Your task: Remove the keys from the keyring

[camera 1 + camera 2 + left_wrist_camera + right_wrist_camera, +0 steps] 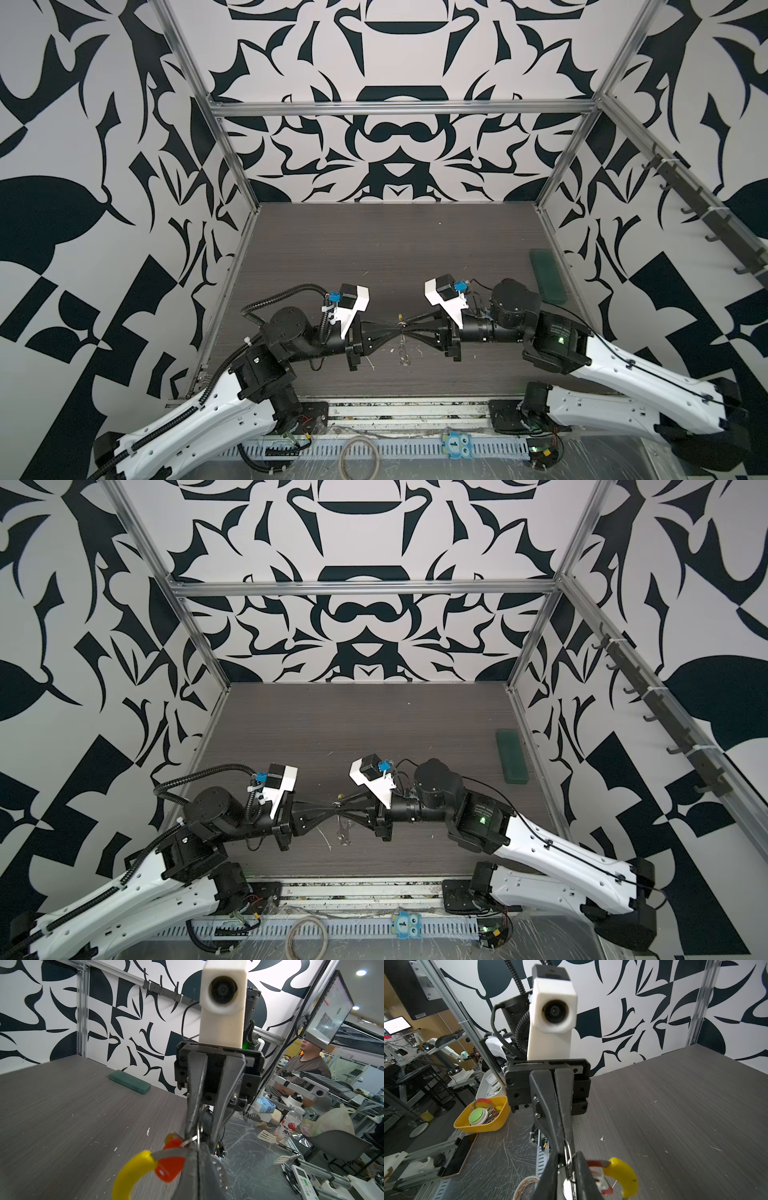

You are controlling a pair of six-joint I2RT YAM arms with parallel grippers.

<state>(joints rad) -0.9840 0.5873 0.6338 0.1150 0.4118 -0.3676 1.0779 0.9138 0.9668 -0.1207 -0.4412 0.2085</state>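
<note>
Two claws [397, 329] [409, 326], one keyring [133, 1169] (yellow-sleeved), one red key [168, 1167], green case [547, 274]

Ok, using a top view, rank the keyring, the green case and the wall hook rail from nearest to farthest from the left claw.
1. keyring: at the left claw's tips, mid-table.
2. green case: by the table's right edge.
3. hook rail: up on the right wall.

My walls [399, 137] carry black swirls on white. The table [374, 249] is grey with wood grain, the case [548, 276] green. The keyring [133, 1169] has a yellow curve and a grey band; the key [169, 1167] is red. My left gripper [566, 1145] and right gripper [196, 1131] are black.
</note>
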